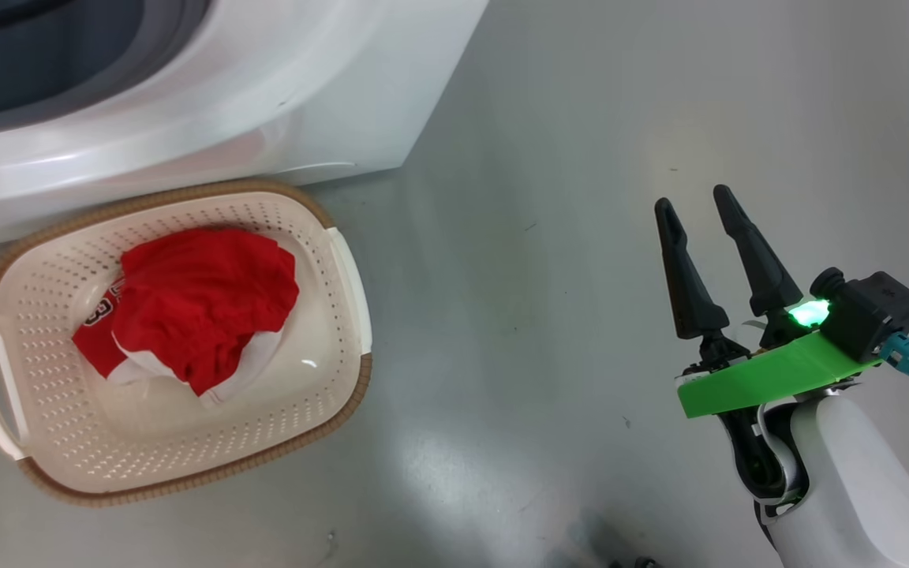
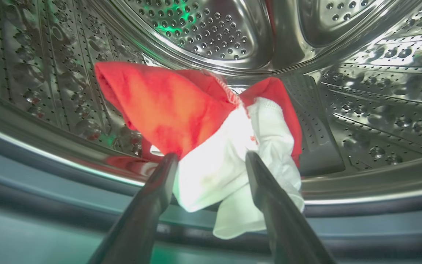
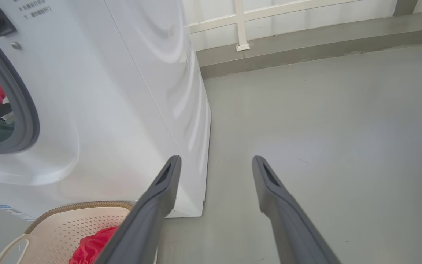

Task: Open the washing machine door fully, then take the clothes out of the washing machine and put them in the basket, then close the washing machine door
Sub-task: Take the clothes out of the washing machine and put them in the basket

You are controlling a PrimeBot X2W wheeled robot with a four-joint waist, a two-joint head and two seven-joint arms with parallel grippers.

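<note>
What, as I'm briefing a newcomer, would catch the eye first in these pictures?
The red clothes heaped in the cream basket beside the white machine stand out first. Next comes a red-and-white garment lying in the steel drum, between the open jaws of the left gripper. The right gripper hangs open over grey floor.

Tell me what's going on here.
The robot is emptying the washing machine. A red garment lies in the basket on the floor. The left gripper is inside the drum, open, facing a red-and-white garment, not yet closed. The right gripper hangs open over the floor, empty.
</note>
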